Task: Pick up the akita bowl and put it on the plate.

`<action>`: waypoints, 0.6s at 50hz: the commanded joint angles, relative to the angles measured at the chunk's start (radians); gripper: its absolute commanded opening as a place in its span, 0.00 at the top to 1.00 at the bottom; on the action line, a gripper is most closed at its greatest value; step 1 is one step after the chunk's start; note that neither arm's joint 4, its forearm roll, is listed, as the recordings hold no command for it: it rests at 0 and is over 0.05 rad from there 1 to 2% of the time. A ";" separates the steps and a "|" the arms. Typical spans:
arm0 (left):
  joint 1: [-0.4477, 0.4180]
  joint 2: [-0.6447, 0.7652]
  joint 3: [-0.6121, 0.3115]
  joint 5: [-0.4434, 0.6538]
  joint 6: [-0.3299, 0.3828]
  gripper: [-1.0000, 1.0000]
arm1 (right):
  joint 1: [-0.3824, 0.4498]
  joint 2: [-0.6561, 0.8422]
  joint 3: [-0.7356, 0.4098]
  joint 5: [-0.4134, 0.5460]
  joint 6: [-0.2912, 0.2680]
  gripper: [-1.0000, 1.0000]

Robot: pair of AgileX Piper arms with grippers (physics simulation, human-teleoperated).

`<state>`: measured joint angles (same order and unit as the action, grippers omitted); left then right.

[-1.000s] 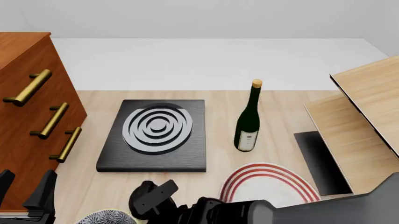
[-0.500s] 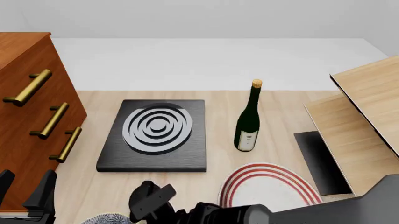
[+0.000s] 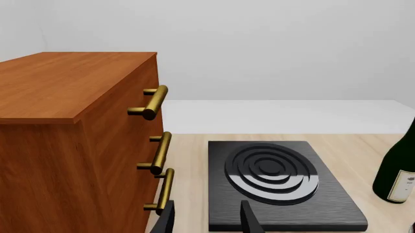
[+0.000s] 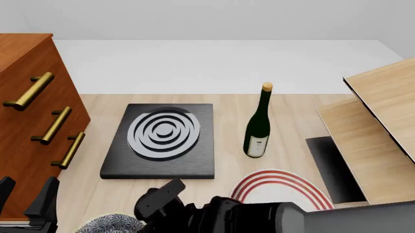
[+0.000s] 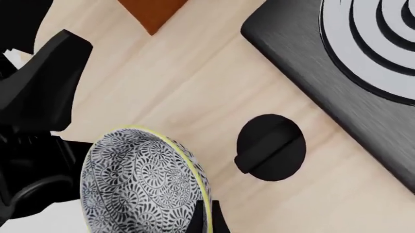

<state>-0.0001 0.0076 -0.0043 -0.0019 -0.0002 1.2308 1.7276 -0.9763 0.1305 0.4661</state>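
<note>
The pale wooden table (image 4: 292, 121) carries everything. At nine o'clock in the front view stands the reddish-brown wooden chest of drawers (image 4: 26, 97) with brass bar handles. At three o'clock lies a stack of light wooden boards (image 4: 382, 126). Near the centre sits the black square stove (image 4: 161, 141) with grey-white spiral rings, and just toward three o'clock of it stands the upright dark green glass wine bottle (image 4: 258, 127) with a white label. At five o'clock lies the large round white plate (image 4: 279, 187) with concentric red rings, partly hidden by the right arm.

The round deep navy-and-white floral bowl (image 4: 110, 225) shows at seven o'clock at the frame's edge, well apart from the plate. In the right wrist view the right gripper (image 5: 204, 218) has its fingertips closed on the bowl's yellowish rim. A small black knob-like disc (image 5: 269, 147) rests on the table between bowl and stove.

The left gripper (image 3: 206, 218) has its fingers spread apart, grasping nothing.
</note>
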 commanded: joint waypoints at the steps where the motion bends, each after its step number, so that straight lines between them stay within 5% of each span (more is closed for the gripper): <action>1: 0.000 0.000 0.000 0.000 0.000 0.00 | -0.039 -0.089 0.024 0.034 -0.018 1.00; 30: 0.000 0.000 0.000 0.000 0.000 0.00 | -0.156 -0.382 0.223 0.042 0.001 1.00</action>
<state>-0.0001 0.0075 -0.0043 -0.0019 -0.0003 1.1132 1.4625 -0.8139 0.1595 0.4577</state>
